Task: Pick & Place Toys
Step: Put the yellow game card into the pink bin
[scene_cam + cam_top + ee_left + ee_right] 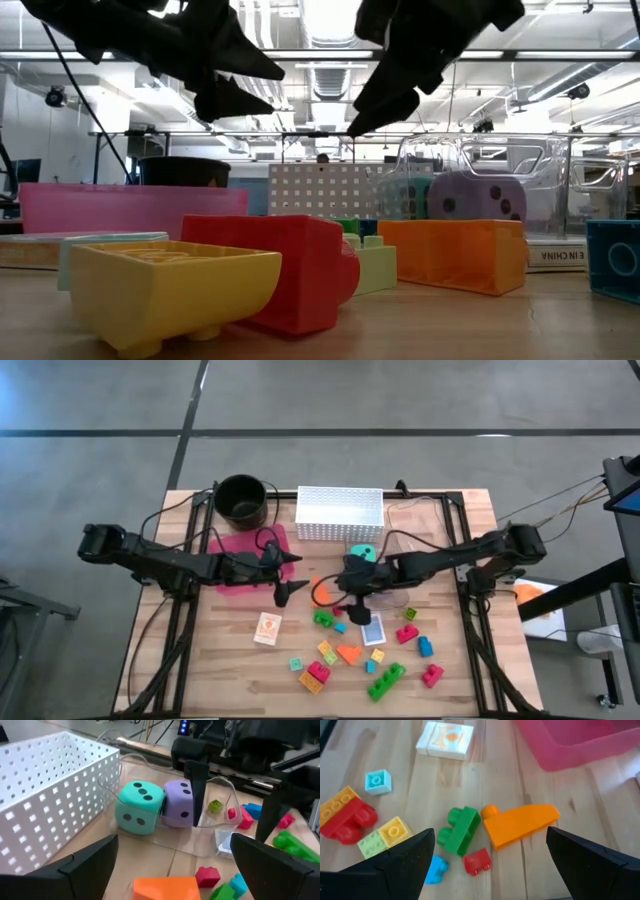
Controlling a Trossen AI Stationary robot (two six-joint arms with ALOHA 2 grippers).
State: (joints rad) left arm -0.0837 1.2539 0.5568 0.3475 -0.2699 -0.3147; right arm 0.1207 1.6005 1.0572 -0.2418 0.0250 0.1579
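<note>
Many small bright blocks lie on the near half of the table point(340, 650). An orange wedge block point(520, 822) and a green block point(461, 830) lie below my right gripper point(354, 600), which is open and empty above them. My left gripper point(290, 577) is open and empty, in the air near the pink tray point(245, 555); it faces a teal die point(139, 807) and a purple die point(179, 802) that stand side by side in a clear plastic container. A small card box point(267, 628) lies toward the near left.
A white perforated basket point(340, 512) stands at the far middle, with a black pot point(241, 500) to its left. A clear plastic container point(215, 820) holds the dice. The two grippers hang close together over the table's middle.
</note>
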